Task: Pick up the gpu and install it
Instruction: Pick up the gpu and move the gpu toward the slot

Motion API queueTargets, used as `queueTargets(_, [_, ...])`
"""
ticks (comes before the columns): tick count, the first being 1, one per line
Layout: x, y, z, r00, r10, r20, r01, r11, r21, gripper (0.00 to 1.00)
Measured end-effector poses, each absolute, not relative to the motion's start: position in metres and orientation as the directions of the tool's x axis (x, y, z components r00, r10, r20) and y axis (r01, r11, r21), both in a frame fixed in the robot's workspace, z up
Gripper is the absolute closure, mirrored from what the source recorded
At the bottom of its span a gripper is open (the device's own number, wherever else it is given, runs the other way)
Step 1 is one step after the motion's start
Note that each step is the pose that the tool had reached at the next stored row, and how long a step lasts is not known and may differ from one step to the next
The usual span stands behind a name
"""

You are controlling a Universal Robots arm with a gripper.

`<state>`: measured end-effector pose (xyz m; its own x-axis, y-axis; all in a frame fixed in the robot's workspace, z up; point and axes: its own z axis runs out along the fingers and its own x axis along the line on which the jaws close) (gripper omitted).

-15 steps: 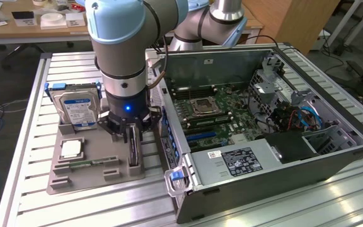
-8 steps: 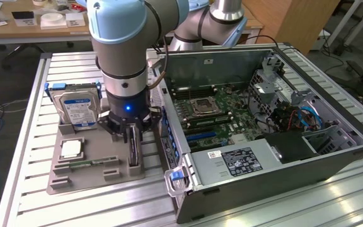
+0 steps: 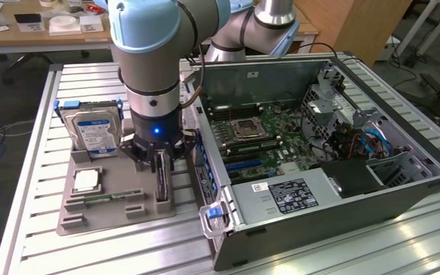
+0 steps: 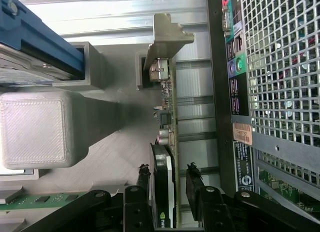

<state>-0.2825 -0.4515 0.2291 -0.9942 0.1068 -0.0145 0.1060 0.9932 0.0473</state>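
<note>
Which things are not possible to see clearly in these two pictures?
- Wrist view: the gpu stands edge-on between the fingers of the gripper, so its flat faces are hidden.
- Exterior view: the gripper covers the gpu's upper part; the tray slot hides its lower edge.

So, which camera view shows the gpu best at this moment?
The wrist view. There the gpu is seen edge-on along its length, silver bracket included, with the gripper open astride it. In the exterior view the gpu is just a dark sliver standing in the gray tray, under the gripper.
</note>
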Motion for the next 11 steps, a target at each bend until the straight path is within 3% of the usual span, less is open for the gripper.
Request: queueTargets(11, [-0.2843, -0.4515, 0.229, -0.993, 0.113, -0.014, 0.112, 0.993, 0.047, 0.57])
